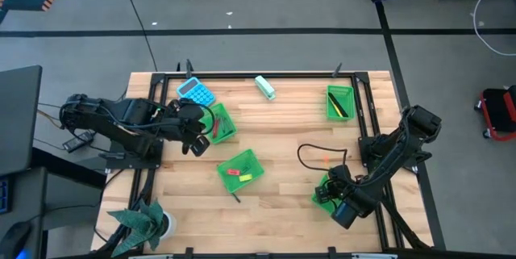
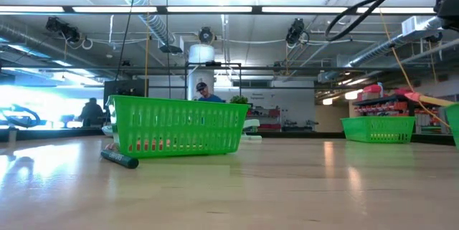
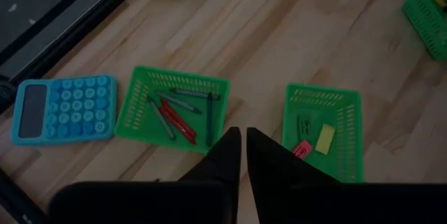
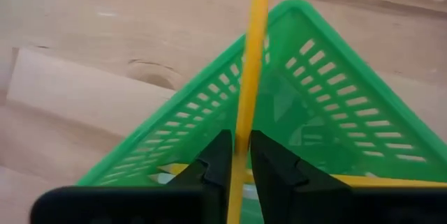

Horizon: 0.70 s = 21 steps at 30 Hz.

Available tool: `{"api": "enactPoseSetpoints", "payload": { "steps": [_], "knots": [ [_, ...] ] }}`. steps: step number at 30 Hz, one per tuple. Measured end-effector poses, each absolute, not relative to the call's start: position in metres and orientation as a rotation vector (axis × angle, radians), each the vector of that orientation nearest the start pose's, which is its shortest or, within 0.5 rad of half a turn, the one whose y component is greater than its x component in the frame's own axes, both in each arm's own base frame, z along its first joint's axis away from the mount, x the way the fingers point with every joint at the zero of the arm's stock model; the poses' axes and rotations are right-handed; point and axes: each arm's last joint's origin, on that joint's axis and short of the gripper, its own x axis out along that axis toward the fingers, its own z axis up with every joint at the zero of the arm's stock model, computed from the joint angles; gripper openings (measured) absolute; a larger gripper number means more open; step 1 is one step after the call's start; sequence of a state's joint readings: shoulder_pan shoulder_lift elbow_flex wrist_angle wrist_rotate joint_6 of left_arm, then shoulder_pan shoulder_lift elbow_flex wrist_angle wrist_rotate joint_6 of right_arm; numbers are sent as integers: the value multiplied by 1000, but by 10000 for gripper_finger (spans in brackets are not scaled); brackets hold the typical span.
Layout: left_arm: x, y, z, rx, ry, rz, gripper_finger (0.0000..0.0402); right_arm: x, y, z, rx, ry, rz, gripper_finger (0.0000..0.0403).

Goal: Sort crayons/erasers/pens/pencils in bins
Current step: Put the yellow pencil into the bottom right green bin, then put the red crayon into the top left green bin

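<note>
Bins of bright-green slotted plastic sit in four places on the wooden table [image 1: 274,130]. One bin [image 4: 328,105] lies directly under the right gripper [image 4: 237,155], whose fingers pinch a long yellow pencil [image 4: 250,77] slanting down into it, with another yellow pencil [image 4: 391,181] lying inside. Below the left gripper [image 3: 242,155], nearly shut and empty, a bin [image 3: 136,109] holds red and dark crayons [image 3: 174,116]; just beside it stands a bin [image 3: 349,130] with pink and yellow erasers [image 3: 325,138]. A blue calculator [image 3: 63,107] lies on the crayon bin's other side.
</note>
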State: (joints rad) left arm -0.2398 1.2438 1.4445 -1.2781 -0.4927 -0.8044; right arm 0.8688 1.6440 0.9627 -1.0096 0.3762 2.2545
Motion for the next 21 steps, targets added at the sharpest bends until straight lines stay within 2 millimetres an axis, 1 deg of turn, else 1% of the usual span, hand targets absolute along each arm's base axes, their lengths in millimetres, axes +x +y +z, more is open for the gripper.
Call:
{"api": "enactPoseSetpoints", "payload": {
  "steps": [5,11,14,17,19,21],
  "knots": [
    [205,-36,379,-342,839,602,26,173,190,167,876,956,-1070,92],
    [205,-36,379,-341,839,602,32,174,200,179,870,980,-1025,138],
    [205,-36,379,-345,840,598,36,174,204,189,849,992,-1022,154],
    [205,-37,379,-369,863,564,35,175,205,205,803,1002,-1036,161],
    [205,-40,378,-379,912,487,36,176,205,217,765,1003,-1041,161],
    [205,-43,377,-365,980,372,43,178,204,229,727,987,-1036,162]
  ]
}}
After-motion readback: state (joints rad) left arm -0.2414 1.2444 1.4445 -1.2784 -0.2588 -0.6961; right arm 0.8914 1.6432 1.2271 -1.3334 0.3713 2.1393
